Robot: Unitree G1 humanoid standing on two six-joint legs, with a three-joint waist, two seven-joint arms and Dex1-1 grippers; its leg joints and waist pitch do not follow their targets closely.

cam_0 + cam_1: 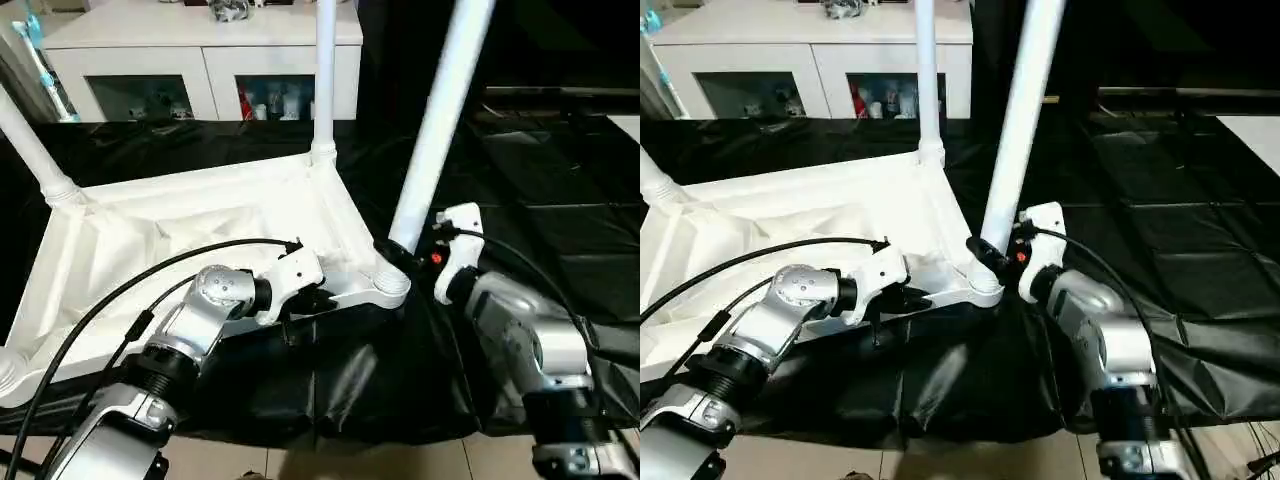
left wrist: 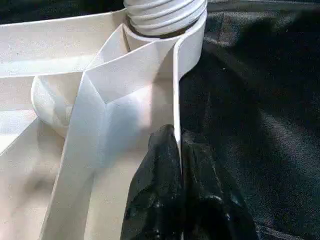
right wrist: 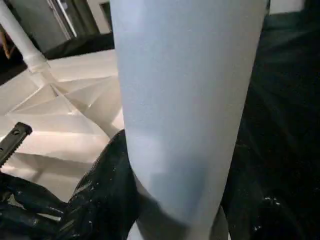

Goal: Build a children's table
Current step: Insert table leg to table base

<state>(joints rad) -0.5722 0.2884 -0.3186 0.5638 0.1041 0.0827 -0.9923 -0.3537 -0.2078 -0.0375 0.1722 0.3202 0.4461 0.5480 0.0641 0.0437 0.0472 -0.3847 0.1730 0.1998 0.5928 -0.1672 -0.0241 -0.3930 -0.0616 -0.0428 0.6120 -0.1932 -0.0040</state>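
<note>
The children's table lies upside down on the black cover, its white top (image 1: 150,250) showing the ribbed underside. Three white legs stand in corner sockets: one at the far left (image 1: 30,145), one at the far right corner (image 1: 325,70), and one tilted at the near right corner (image 1: 440,120). My right gripper (image 1: 395,250) is shut around the base of that tilted leg, just above its socket (image 1: 385,285); one black finger (image 3: 102,200) presses its side. My left gripper (image 2: 179,150) is shut on the top's thin near rim (image 2: 176,90), close to that same corner.
A white cabinet (image 1: 200,60) with glass doors stands behind the table. The black cover (image 1: 560,200) spreads wide to the right and hangs creased over the front edge (image 1: 350,400). Black cables (image 1: 120,290) loop over my left forearm.
</note>
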